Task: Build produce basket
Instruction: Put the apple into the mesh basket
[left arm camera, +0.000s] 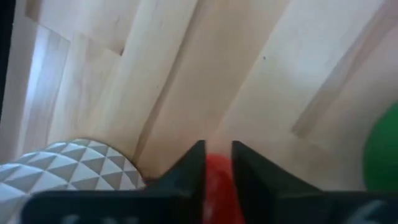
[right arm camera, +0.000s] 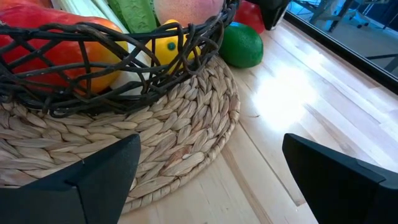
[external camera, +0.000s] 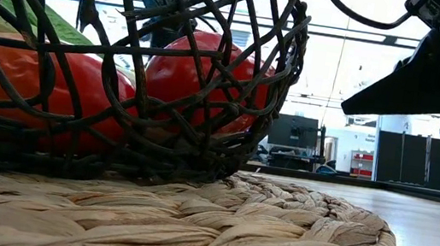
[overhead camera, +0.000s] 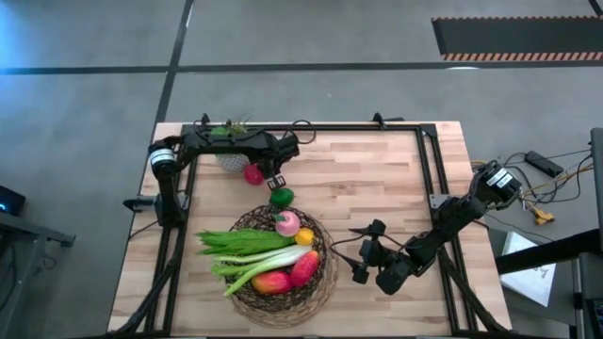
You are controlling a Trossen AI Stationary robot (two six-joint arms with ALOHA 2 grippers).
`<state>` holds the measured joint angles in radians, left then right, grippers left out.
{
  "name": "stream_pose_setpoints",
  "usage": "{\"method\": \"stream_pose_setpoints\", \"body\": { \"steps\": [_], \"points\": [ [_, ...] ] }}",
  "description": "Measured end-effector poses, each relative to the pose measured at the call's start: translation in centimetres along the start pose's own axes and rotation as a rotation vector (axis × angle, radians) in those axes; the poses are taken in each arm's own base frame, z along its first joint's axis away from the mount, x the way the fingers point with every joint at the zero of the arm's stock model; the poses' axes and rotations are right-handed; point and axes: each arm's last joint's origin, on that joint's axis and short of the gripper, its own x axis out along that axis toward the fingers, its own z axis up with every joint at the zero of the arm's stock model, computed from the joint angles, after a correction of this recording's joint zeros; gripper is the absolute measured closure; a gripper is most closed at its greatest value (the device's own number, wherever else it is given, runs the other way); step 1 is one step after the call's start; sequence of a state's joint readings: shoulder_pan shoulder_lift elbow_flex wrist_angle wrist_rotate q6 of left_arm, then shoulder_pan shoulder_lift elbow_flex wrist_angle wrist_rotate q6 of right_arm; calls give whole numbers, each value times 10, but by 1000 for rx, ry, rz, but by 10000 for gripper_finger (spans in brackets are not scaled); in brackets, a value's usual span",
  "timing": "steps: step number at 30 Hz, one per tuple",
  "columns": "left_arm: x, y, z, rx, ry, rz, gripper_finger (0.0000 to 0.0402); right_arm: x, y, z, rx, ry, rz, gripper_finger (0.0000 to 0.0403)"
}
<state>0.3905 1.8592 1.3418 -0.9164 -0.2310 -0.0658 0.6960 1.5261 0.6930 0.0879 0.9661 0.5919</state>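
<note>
The dark wicker basket stands on a round straw mat. It holds a green leafy bunch, a leek, two red-orange fruits, a lemon and a peach. A green lime lies on the table just beyond the basket. My left gripper points steeply down at the red apple, beside the lime and the white pot, and is nearly shut. My right gripper waits open to the right of the basket, nothing between its fingers. My left gripper comes at the red apple from above, pointing steeply down. A narrow strip of the apple's red surface fills the small gap between the two fingers. The fingers hide which part of the apple this is, and whether it is off the table does not show.
A white pot with a triangle pattern holding a green plant stands right by the apple at the table's far left. A black frame rail runs along the table's edges. Bare wood lies at the centre and far right.
</note>
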Motion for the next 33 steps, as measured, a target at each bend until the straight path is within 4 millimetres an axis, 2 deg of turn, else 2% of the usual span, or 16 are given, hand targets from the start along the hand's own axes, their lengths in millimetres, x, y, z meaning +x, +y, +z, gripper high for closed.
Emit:
{"method": "stream_pose_setpoints", "body": {
  "steps": [2,4,8,14,17,20,24,33],
  "points": [
    [-3,-1,-2,5,4,-3,377,0,0,0,0,0,0,19],
    [-9,-1,-4,7,-4,-4,395,0,0,0,0,0,0,19],
    [-28,-3,-8,8,-59,-11,395,0,0,0,0,0,0,19],
    [-72,-5,-23,-35,-185,-36,400,0,0,0,0,0,0,19],
    [-84,-1,-33,-109,-246,-32,400,0,0,0,1,0,0,19],
    [-87,4,-38,-151,-307,-23,396,0,0,0,3,-1,0,19],
    [-79,5,-46,-157,-314,-29,354,0,0,0,6,-2,1,19],
    [-45,0,-57,-75,-192,-1,184,0,0,0,8,-3,2,19]
  ]
}}
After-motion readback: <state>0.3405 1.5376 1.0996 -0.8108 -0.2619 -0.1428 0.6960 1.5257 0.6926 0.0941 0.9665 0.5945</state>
